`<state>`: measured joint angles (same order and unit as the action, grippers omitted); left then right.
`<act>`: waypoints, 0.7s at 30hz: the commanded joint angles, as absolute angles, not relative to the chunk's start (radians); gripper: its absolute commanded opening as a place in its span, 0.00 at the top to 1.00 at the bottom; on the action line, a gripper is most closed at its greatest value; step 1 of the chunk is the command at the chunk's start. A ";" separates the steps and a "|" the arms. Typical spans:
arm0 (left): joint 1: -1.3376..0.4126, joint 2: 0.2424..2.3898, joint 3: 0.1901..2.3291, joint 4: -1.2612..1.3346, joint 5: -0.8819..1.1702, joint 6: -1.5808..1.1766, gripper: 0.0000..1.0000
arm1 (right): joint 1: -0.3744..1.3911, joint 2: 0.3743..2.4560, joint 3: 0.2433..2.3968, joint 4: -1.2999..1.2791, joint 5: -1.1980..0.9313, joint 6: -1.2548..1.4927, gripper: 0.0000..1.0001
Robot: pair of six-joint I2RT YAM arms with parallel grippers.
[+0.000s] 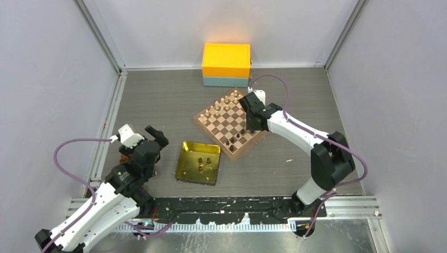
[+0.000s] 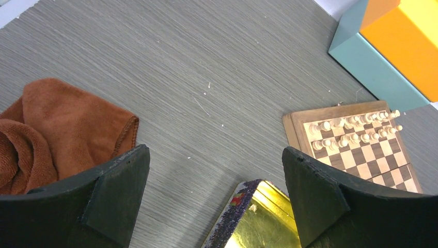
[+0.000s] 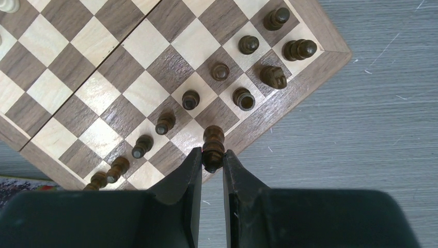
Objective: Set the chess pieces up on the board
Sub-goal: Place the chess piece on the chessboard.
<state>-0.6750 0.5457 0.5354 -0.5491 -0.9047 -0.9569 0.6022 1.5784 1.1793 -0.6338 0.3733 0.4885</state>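
Right wrist shows our right hand (image 3: 212,161) grasping a dark chess piece (image 3: 213,140), which we should set upright, centred on its board (image 3: 155,46) square.

Grey table (image 1: 158,100) — chessboard (image 1: 225,124), gold tray (image 1: 190,169), orange-and-teal box (image 1: 226,64), brown cloth (image 2: 67,124) on it

Gold tray (image 1: 188,167), orange box (image 1: 226,60), brown cloth (image 2: 67,124)

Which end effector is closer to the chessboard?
Right. The right end effector is over the edge of the chessboard, shut on a dark piece; the left end effector is open, off it, left of the gold tray.
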 commanded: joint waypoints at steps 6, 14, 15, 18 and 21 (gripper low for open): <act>-0.678 0.545 0.535 -0.502 -0.933 -0.945 0.00 | 0.578 1.613 1.175 -0.562 0.351 0.497 0.99; -0.680 0.554 0.535 -0.494 -0.936 -0.943 0.00 | 0.566 1.631 1.177 -0.549 0.352 0.489 0.99; -0.679 0.555 0.536 -0.493 -0.936 -0.942 0.00 | 0.565 1.632 1.177 -0.549 0.354 0.488 0.99; -0.679 0.560 0.535 -0.490 -0.936 -0.942 0.00 | 0.562 1.637 1.175 -0.548 0.354 0.486 0.99; -0.679 0.567 0.537 -0.485 -0.936 -0.941 0.00 | 0.557 1.639 1.174 -0.546 0.350 0.485 0.99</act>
<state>-0.6750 0.5591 0.5339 -0.5331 -0.9054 -0.9527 0.5659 1.6413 1.1683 -0.5819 0.3450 0.4877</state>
